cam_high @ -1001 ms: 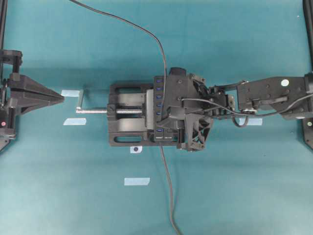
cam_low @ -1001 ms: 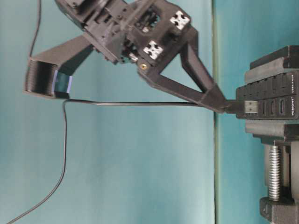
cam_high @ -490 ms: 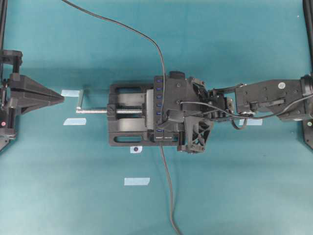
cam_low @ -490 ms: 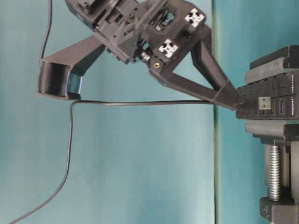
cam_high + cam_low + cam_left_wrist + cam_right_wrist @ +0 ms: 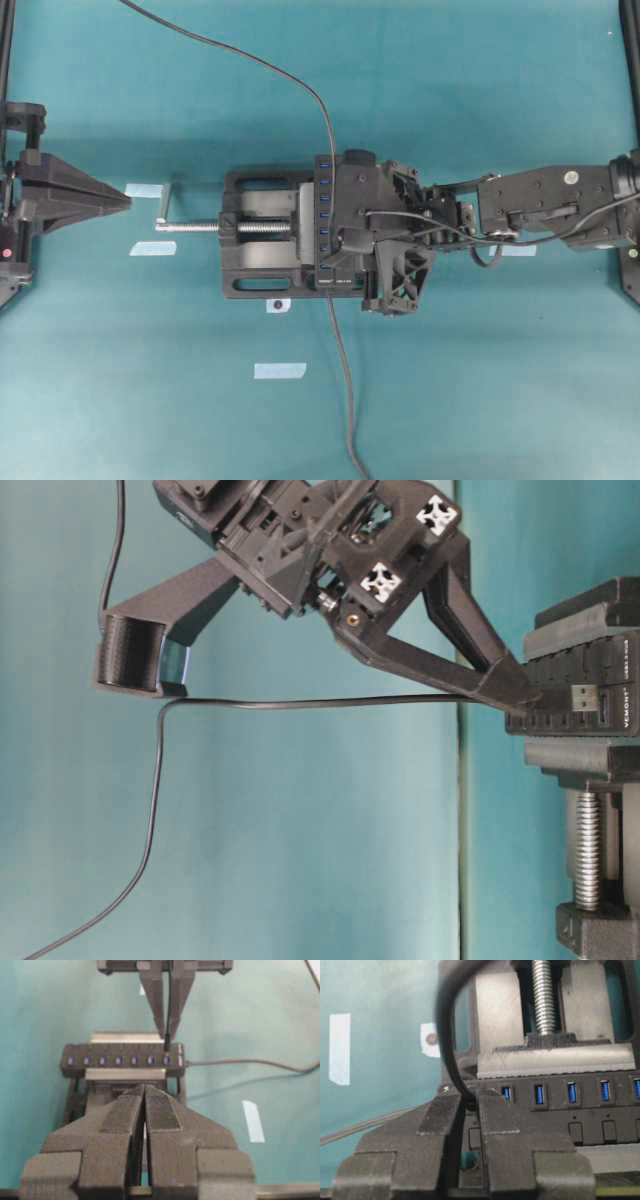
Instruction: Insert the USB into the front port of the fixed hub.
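**USB plug held over the end port of the clamped hub**

Nearest in the left wrist view, the left gripper (image 5: pixel 145 1105) has its fingers pressed together on nothing; in the overhead view it sits at the left edge of the teal worktop (image 5: pixel 450 400), well apart from the vise (image 5: pixel 265 232).

Beyond it the vise clamps the fixed hub (image 5: pixel 122 1060), a narrow black bar lying crosswise to the vise's silver screw (image 5: pixel 235 227), its row of blue ports facing up. The hub's own cable (image 5: pixel 250 1062) leaves its end and trails across the worktop.

Over the hub, the right gripper (image 5: pixel 468 1105) reaches in from the right, its fingers (image 5: pixel 492 1110) closed on the USB (image 5: pixel 588 694). In the table-level view, which is turned on its side, the plug's metal tip sticks out past the fingertips at the hub's port face, by the end with white lettering. The plug's long axis runs at an angle to the fingers, pointing toward the hub's port face. Whether the tip has entered a port cannot be told. In the left wrist view the plug hangs tip-down just above the end port.

The USB's thin cable (image 5: pixel 300 702) runs back from the fingers, bends, and trails off the frame.

Farther out, strips of pale tape (image 5: pixel 280 371) lie on the worktop.
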